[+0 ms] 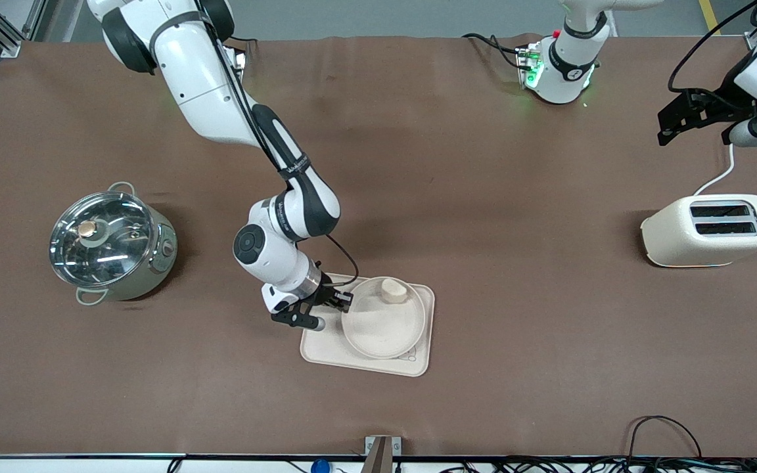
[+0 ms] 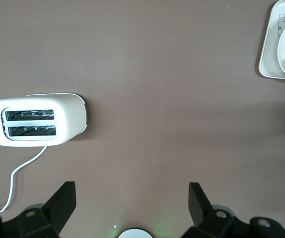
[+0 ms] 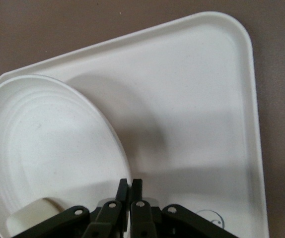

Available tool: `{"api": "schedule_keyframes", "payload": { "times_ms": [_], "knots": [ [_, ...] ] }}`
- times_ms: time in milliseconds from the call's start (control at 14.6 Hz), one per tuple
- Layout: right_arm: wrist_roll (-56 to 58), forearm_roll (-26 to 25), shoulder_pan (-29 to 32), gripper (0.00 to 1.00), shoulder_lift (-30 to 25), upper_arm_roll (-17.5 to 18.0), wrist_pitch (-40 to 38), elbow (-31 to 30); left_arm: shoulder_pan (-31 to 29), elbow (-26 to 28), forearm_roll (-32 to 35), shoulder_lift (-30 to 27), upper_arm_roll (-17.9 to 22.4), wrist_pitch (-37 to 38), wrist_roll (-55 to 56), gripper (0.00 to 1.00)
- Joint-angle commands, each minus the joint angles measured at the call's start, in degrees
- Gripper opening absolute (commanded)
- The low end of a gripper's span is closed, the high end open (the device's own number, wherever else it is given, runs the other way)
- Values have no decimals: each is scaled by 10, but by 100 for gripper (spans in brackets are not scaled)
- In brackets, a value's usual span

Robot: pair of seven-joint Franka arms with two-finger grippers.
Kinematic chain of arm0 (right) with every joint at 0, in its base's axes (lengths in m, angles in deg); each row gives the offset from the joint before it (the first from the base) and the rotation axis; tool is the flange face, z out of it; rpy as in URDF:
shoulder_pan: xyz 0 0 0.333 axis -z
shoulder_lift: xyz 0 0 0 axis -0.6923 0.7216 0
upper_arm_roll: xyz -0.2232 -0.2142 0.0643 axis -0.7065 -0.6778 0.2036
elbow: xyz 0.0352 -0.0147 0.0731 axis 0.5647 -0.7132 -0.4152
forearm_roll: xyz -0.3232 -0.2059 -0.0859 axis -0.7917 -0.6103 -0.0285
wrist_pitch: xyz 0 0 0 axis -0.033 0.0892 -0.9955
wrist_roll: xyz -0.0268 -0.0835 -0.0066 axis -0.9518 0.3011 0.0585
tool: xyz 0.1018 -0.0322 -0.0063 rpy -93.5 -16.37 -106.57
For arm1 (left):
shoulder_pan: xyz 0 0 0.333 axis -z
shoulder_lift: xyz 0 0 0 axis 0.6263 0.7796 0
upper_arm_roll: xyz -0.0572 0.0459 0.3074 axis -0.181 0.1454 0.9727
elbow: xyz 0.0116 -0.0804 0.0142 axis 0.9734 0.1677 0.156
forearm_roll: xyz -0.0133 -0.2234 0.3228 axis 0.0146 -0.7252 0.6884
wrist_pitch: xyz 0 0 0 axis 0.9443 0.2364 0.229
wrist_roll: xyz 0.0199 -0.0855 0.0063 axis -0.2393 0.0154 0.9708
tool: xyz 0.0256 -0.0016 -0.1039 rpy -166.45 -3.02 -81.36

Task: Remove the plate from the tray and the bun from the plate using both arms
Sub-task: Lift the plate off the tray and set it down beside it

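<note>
The round cream plate point(image 1: 384, 323) lies on the rectangular cream tray point(image 1: 326, 348), near the front middle of the table. The small pale bun point(image 1: 393, 290) sits in the plate by the rim farthest from the front camera. My right gripper point(image 1: 345, 302) is shut on the plate's rim at the side toward the right arm's end. In the right wrist view the fingers point(image 3: 130, 182) pinch the rim of the plate point(image 3: 48, 148), with the bun point(image 3: 31, 218) beside them and the tray point(image 3: 197, 99) below. My left gripper point(image 2: 132, 191) is open and empty, high over the table near the toaster.
A cream toaster point(image 1: 710, 230) with a white cord stands at the left arm's end and also shows in the left wrist view point(image 2: 35, 121). A steel pot with a glass lid point(image 1: 110, 242) stands at the right arm's end. The left arm waits.
</note>
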Motion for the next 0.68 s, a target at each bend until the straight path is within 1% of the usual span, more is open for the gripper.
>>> {"api": "schedule_keyframes", "payload": {
  "times_ms": [0,137,342,478,615],
  "knots": [
    [-5,8,-14,1,-65,2,-6,-62,-3,-9,1,10,-2,5,-2,100],
    [-8,8,-33,1,-115,2,-5,-120,-2,-9,1,10,-2,4,0,100],
    [-11,9,-95,1,-185,1,3,-221,0,-9,-3,10,-2,7,0,100],
    [-18,9,-136,2,-215,1,19,-281,-4,-7,-7,10,-2,7,-2,100],
    [-26,9,-176,2,-227,1,71,-346,-3,-2,-7,10,-2,9,-1,100]
  ]
}}
